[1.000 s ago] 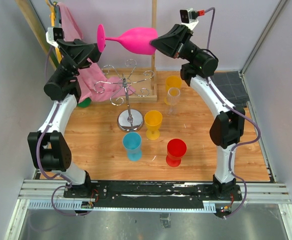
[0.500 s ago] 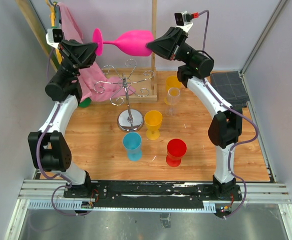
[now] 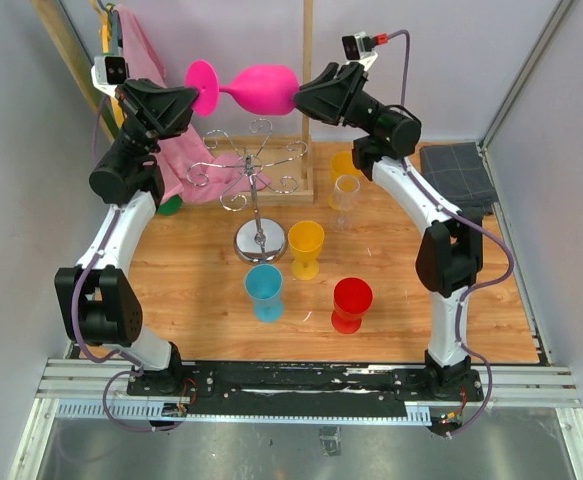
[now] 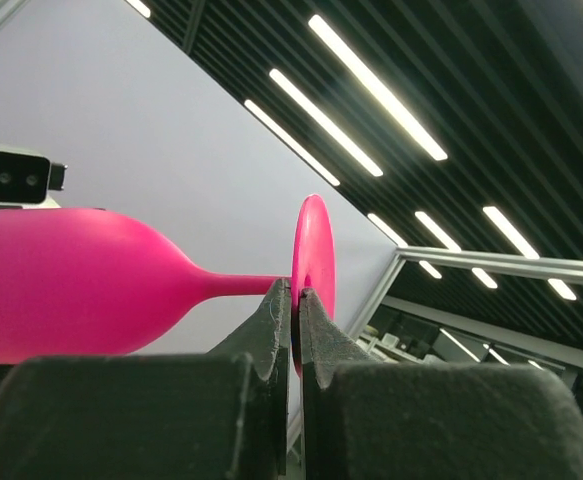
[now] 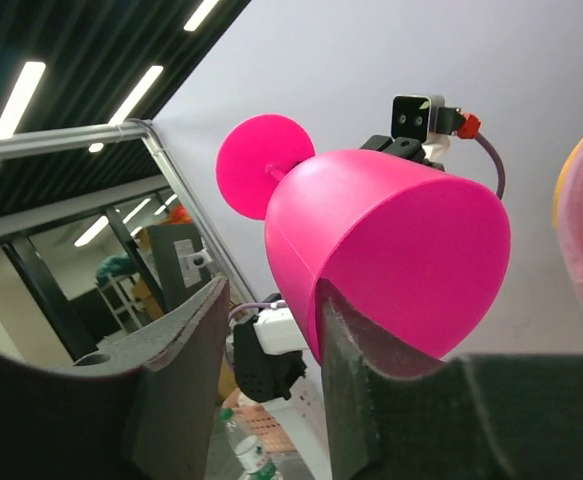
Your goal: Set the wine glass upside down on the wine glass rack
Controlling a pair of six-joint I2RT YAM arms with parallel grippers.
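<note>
Left arm raised high, left claw (image 4: pixel 293 300) clamped shut on the foot of the pink wine glass (image 3: pixel 261 88), held level above the wire rack (image 3: pixel 254 172). Right arm raised opposite, right claw (image 3: pixel 300 98) parted loosely around the bowl rim. Yellow cup (image 3: pixel 306 243) stands beside the rack base on the desk (image 3: pixel 191 270).

Grey walls (image 3: pixel 471 50), wooden table (image 3: pixel 401 290), striplights (image 4: pixel 376 85).

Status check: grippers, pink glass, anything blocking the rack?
Left gripper shut on pink wine glass foot. Right gripper open, jaws astride bowl rim. Glass horizontal, in air; wine glass rack arms bare.
</note>
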